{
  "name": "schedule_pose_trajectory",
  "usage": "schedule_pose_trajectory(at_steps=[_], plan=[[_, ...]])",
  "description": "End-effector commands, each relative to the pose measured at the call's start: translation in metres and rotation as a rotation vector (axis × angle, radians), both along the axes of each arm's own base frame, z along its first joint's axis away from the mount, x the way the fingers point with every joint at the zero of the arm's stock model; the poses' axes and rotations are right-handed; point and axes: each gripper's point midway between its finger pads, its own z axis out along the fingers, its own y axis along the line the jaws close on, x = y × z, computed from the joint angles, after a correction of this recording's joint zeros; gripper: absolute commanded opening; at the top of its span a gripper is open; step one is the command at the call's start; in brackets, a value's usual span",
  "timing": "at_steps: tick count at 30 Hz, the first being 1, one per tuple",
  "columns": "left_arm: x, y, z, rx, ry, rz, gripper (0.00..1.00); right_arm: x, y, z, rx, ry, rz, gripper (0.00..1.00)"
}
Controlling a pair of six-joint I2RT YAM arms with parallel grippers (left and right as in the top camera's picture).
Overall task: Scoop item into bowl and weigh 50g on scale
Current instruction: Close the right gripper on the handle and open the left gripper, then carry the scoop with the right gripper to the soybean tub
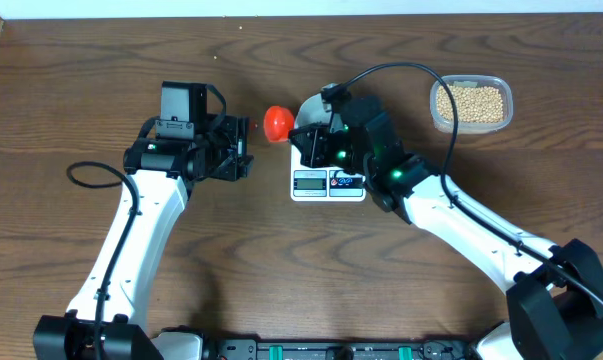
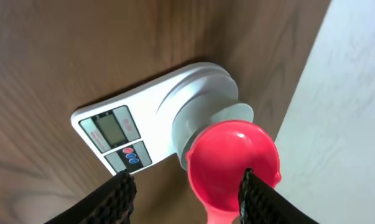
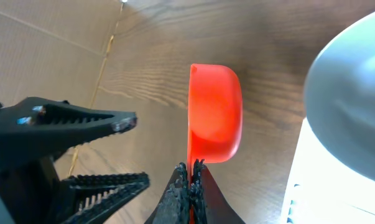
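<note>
**Q:** Overhead view: where is everything?

**A:** The right gripper (image 1: 297, 133) hangs over the scale (image 1: 328, 184). The bowl (image 1: 317, 104) sits on the scale, under that gripper's wrist. The red scoop (image 1: 277, 122) is just past its tips, between it and the left gripper (image 1: 249, 152). The beans (image 1: 471, 102) lie in a clear tub (image 1: 434, 112), well behind the right gripper, on the side away from the scoop.

**Q:** Left wrist view?

**A:** The left gripper's fingers (image 2: 120, 196) stand apart, one on each side of the scoop. They are not clamped on it. The scoop's hollow faces this claw and is empty. The bowl and scale lie just beyond the scoop. The scale's display shows no clear reading.

**Q:** Right wrist view?

**A:** The right gripper's fingers (image 3: 186, 186) are pressed together, seemingly pinching the scoop's thin handle, which is seen edge-on. The scoop's long axis runs straight out from those tips, with the handle at the claw and the head at the far end. The scoop stands on edge. Its mouth is turned toward the left gripper and its rounded back toward the bowl.

**Q:** How far along is the task?

**A:** Early, by my reading. The scoop holds no beans, and the inside of the bowl is not shown. Scooping, pouring and weighing all look left to do.
</note>
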Motion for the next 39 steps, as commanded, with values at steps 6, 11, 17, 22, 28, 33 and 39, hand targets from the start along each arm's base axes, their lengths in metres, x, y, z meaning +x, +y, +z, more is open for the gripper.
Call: schedule_pose_trajectory(at_steps=[6,11,17,22,28,33,39], plan=[[0.009,-0.003,0.01,0.133,-0.171,-0.214,0.57,0.014,-0.013,0.006,-0.014,-0.064,0.032,0.01],[0.012,-0.003,0.011,0.19,-0.23,-0.297,0.57,0.019,-0.02,0.012,0.013,-0.074,0.053,0.01],[0.015,-0.003,0.014,0.266,-0.308,-0.403,0.57,0.024,-0.03,0.017,0.023,-0.092,0.066,0.01],[0.015,-0.003,0.015,0.349,-0.376,-0.521,0.62,0.03,-0.047,0.032,0.033,-0.133,0.066,0.01],[0.015,-0.004,0.015,0.467,-0.468,-0.69,0.62,0.04,-0.093,0.045,0.032,-0.112,-0.014,0.01],[0.015,-0.004,0.015,0.534,-0.521,-0.786,0.62,0.046,-0.138,0.055,0.054,-0.085,-0.075,0.01],[0.016,-0.011,0.022,0.564,-0.563,-0.841,0.61,0.049,-0.19,0.064,0.09,-0.057,-0.136,0.01]])
